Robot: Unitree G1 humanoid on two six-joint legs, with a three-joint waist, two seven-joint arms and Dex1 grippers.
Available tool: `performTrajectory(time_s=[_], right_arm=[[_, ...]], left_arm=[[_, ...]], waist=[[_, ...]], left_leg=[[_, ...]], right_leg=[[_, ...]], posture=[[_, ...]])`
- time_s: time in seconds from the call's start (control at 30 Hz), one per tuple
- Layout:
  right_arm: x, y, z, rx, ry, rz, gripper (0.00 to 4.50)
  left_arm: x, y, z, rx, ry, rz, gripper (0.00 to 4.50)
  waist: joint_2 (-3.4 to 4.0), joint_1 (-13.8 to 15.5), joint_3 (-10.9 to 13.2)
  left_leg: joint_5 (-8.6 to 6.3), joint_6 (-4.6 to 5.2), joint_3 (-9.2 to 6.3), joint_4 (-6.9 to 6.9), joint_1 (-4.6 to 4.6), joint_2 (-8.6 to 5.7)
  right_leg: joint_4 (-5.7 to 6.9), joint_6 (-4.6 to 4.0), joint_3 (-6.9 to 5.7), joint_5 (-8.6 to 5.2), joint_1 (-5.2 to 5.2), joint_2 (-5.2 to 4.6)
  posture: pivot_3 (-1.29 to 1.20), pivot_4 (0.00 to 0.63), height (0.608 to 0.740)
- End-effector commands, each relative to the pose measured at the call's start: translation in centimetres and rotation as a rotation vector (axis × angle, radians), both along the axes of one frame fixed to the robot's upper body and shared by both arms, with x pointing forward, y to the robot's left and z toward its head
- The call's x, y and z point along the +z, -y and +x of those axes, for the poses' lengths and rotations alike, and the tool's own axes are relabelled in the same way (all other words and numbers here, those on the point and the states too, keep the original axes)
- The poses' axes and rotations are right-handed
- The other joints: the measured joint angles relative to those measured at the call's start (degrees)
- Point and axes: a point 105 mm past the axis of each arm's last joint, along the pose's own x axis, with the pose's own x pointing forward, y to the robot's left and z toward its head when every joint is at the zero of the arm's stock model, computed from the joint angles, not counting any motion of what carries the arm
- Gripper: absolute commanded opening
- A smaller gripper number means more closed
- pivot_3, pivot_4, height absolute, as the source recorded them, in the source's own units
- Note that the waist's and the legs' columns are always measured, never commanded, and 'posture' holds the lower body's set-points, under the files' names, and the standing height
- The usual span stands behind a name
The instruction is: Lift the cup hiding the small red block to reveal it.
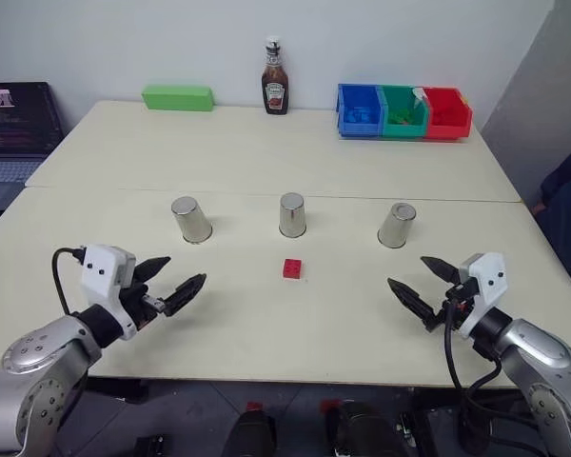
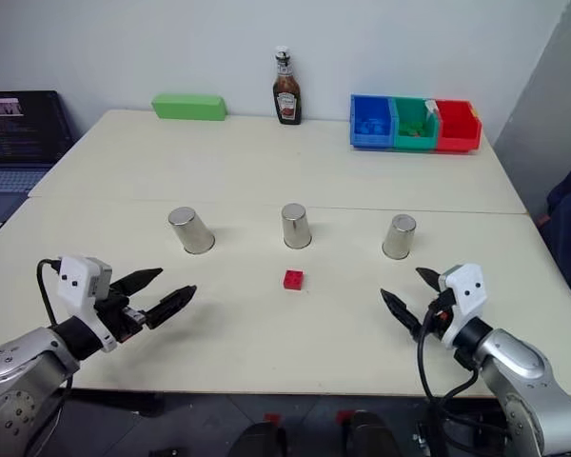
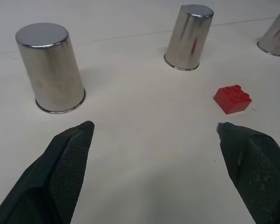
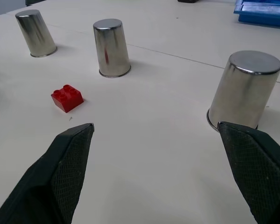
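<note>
Left eye view first: three steel cups stand upside down in a row on the pale worktop (image 1: 266, 171), and the small red block (image 1: 292, 268) lies uncovered just in front of the middle cup (image 1: 292, 214). Left of that cup stands the left cup (image 1: 190, 219), right of it the right cup (image 1: 397, 225). Well behind it are a ketchup bottle (image 1: 275, 78), a green box (image 1: 178, 97) and three bins (image 1: 403, 111), blue, green and red. The left claw (image 1: 175, 280) and right claw (image 1: 415, 285) hover near the front edge, fingers spread apart, holding nothing.

Left wrist view now: black fingers (image 3: 65, 163) wide apart, the left cup close ahead, the block's studs plain to see.

Right wrist view: fingers (image 4: 67, 163) spread too, the right cup looming nearest, and the blue bin's corner peeks in beyond.
</note>
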Motion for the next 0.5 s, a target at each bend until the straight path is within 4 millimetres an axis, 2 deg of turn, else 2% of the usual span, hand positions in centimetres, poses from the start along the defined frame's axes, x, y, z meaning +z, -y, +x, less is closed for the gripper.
performTrajectory(time_s=[0.03, 0.5], right_arm=[[1.42, -0.46, -0.14, 0.01, 0.046, 0.001, 4.5], [1.38, -0.54, -0.09, -0.007, 0.043, 0.006, 4.5]], left_arm=[[0.83, 0.31, 0.26, -0.02, 0.039, 0.008, 4.47], [1.26, 0.1, 0.62, -0.019, 0.062, 0.016, 4.47]], waist=[[0.0, 0.0, 0.0], [0.0, 0.0, 0.0]], left_leg=[[0.0, 0.0, 0.0, 0.0, 0.0, 0.0], [0.0, 0.0, 0.0, 0.0, 0.0, -0.01]], right_leg=[[0.01, 0.0, 0.0, 0.0, 0.0, 0.0], [0.01, 0.01, 0.0, 0.0, 0.0, 0.0]], posture=[[0.0, 0.15, 0.74], [0.0, 0.15, 0.74]])
